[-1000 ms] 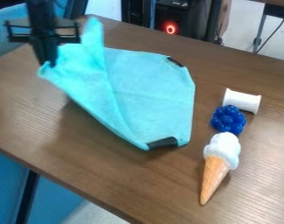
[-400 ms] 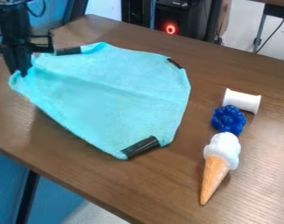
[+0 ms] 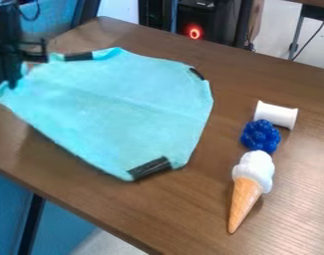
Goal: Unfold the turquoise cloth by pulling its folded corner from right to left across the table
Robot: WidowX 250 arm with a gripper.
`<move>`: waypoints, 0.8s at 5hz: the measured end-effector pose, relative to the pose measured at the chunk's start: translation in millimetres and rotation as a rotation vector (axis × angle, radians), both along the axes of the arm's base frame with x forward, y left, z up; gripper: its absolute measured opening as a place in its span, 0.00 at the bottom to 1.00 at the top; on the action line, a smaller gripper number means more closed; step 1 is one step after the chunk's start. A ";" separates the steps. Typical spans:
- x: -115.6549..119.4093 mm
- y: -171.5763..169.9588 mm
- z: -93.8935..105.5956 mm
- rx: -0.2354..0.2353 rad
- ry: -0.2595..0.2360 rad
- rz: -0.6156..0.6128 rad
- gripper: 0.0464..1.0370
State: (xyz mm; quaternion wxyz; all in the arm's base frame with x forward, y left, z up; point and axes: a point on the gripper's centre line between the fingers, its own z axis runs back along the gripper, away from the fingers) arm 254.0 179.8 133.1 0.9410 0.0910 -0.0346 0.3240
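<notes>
Across the wooden table (image 3: 184, 209), a turquoise cloth (image 3: 124, 99) lies mostly flat, its left corner pinched in the gripper (image 3: 12, 85). A low, gentle, even pull would best avoid folds, well apart from the ice cream cone (image 3: 248, 184), white spool (image 3: 276, 114) and blue berry (image 3: 260, 136).

Gripping left corner of turquoise cloth (image 3: 117, 109) in black fingers (image 3: 9, 73), upper left of frame. Spread mostly flat on brown desk (image 3: 184, 216), with black strips (image 3: 149, 168) at upper left, upper right and bottom edges. Note white spool (image 3: 276, 115) at right, blue berry-like cluster (image 3: 260, 136) just below, then ice cream cone (image 3: 246, 191), tip toward bottom of frame.
</notes>
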 end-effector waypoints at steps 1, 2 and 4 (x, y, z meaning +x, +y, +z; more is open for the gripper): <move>-17.3 3.7 1.0 0.062 0.107 0.129 0.19; -23.6 -8.2 1.7 0.069 0.180 0.144 0.43; 9.4 -24.2 6.6 0.053 0.158 -0.024 0.96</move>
